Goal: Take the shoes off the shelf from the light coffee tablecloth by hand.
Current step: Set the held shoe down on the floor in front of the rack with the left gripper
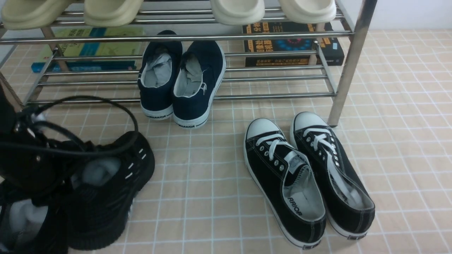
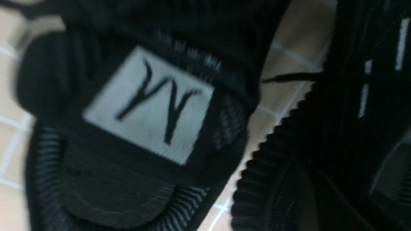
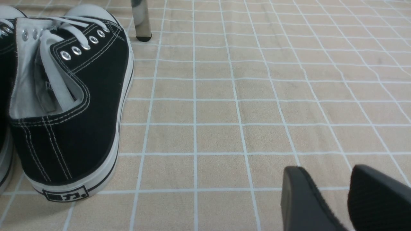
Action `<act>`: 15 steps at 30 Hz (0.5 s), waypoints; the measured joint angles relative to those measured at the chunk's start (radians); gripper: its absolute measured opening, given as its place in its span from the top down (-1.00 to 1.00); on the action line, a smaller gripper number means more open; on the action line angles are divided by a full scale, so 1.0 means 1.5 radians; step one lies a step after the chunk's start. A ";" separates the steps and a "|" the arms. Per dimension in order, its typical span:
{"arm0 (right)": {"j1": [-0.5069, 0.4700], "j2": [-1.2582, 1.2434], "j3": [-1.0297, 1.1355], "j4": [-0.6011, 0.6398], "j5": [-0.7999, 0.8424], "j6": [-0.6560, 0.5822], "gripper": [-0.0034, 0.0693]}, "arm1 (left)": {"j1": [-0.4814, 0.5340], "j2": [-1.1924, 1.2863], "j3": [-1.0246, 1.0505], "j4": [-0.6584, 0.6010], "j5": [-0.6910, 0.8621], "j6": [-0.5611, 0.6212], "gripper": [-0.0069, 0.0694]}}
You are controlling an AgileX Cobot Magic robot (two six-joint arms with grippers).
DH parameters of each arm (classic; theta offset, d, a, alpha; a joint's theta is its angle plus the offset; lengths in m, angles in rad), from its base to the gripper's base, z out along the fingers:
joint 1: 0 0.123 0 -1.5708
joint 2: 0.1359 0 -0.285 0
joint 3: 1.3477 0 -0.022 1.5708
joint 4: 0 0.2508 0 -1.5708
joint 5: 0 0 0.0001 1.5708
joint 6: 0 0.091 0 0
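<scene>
Front. Finds the shoes (image 1: pixel 106 194) down on the cloth (image 1: pixel 212 183) at near left, side by side, well apart from the shelf (image 1: pixel 226 36). Looks like the set-down step, close to done. Left arm (image 1: pixel 28 158): crouched low over the pair, wrist bent down onto them, cable (image 1: pixel 106 106) looped over the top. Left pincer: jaws hidden under the arm here. No right arm in sight. Slip-ons (image 1: pixel 183 81) on the shelf's lower bars, heels out past the front bar; lace-ups (image 1: pixel 303 176) on the cloth to the right, neither arm near them.

Left wrist. Fills with one shoe's tongue label (image 2: pixel 147 106), blurred and very close, second shoe just beside, cloth between. Shows no jaws; left pincer closed tight, though whether nipping any knit cannot be told. Next, probably: loosen if anything is nipped, then lift straight up, clear of collars and laces, without dragging the pair.

Right wrist. Right pincer (image 3: pixel 330 192) low over bare cloth, fingers parted, nothing between them, one of the lace-ups near, a shelf post (image 3: pixel 141 19) beyond. Idle, by the look; nothing asked of it for this pair.
</scene>
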 joint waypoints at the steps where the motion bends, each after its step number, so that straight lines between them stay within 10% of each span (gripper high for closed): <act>1: 0.000 0.000 0.000 0.000 0.000 0.000 0.25 | 0.000 0.000 0.002 -0.002 -0.002 0.000 0.78; 15: 0.000 0.000 0.000 0.000 0.000 0.000 0.25 | 0.000 -0.008 0.026 -0.031 0.005 0.039 0.62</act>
